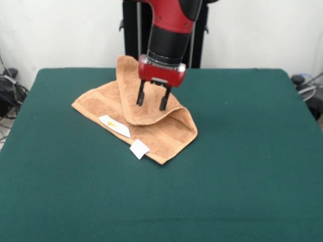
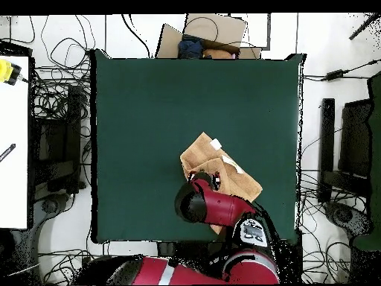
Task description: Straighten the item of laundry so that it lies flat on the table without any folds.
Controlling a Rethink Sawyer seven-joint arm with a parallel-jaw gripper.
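My pincer (image 1: 152, 100) hangs over the orange-tan terry towel (image 1: 164, 132), its two dark fingers (image 1: 141, 95) spread apart and pointing down, with a clear gap between them and nothing caught there. The tips sit at the top layer of the cloth; from the front I cannot tell whether they press on it or hover just above. The towel lies on the dark green table (image 1: 242, 171), toward my side of it and somewhat off centre, and it is not flat: one part is turned over onto the rest, making a rounded flap under my fingers, and another corner stands up behind my wrist. Two white tags (image 1: 139, 148) show on the towel's edge that faces away from me, one long and lying on the cloth, the other small and square, poking out onto the felt. From overhead my red arm (image 2: 223, 207) covers part of the towel (image 2: 202, 151).
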